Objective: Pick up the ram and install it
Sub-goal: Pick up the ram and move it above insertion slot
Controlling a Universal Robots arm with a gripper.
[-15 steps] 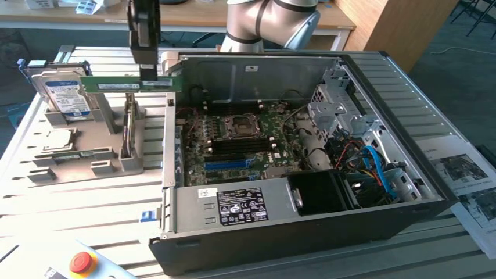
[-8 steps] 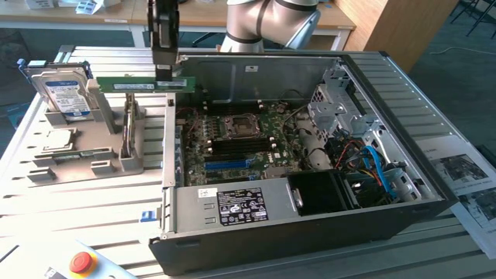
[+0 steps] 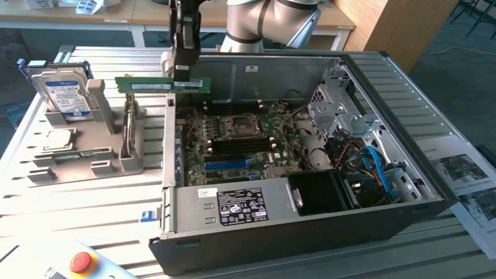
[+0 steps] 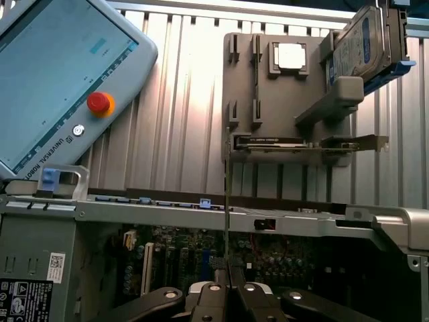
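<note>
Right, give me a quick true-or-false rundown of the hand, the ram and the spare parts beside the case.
1. The hand is shut on the ram and holds it in the air. True.
2. The ram is seated in a slot on the motherboard. False: it hangs above the case at its open edge, clear of the board.
3. The hard drive lies flat inside the case. False: it stands upright in the grey fixture outside the case.
4. A square silver processor chip sits on the grey fixture. True.
</note>
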